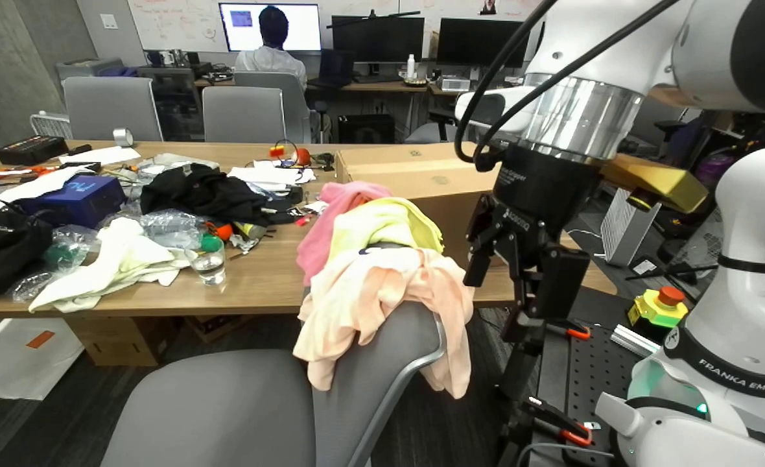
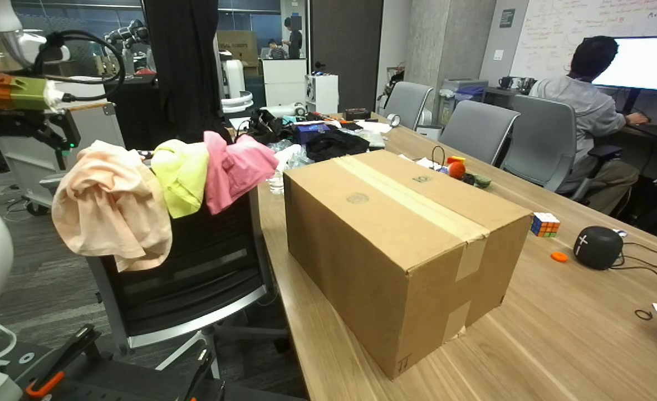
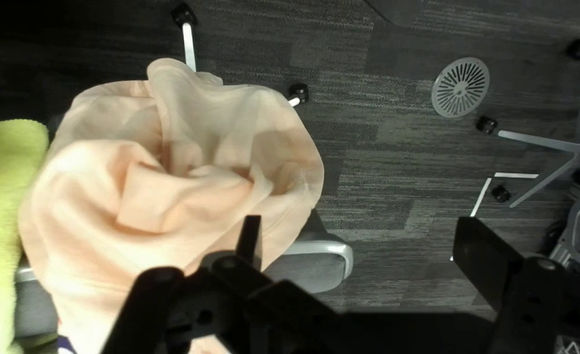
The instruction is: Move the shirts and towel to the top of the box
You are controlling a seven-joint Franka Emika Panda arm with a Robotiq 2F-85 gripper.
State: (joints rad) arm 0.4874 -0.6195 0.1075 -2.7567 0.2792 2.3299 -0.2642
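Observation:
A peach shirt (image 1: pixel 389 285) (image 2: pixel 111 206), a fuzzy yellow towel (image 1: pixel 382 224) (image 2: pixel 181 175) and a pink shirt (image 1: pixel 334 224) (image 2: pixel 236 167) hang side by side over a grey chair's back. The peach shirt fills the left of the wrist view (image 3: pixel 172 187), with the yellow towel (image 3: pixel 5 221) at its edge. A closed cardboard box (image 1: pixel 421 172) (image 2: pixel 406 211) stands on the table; its top carries nothing. My gripper (image 1: pixel 515 298) (image 3: pixel 359 221) is open and empty, pointing down near the peach shirt's end of the chair back. One finger overlaps the peach shirt in the wrist view; contact cannot be told.
The chair back (image 1: pixel 382 350) (image 2: pixel 189 278) stands against the table edge, beside the box. The table (image 1: pixel 259 295) holds a glass of water (image 1: pixel 209 266), a white cloth (image 1: pixel 117 259), a black cloth (image 1: pixel 201 194) and a blue box (image 1: pixel 78 198). A speaker (image 2: pixel 598 248) sits beyond the box.

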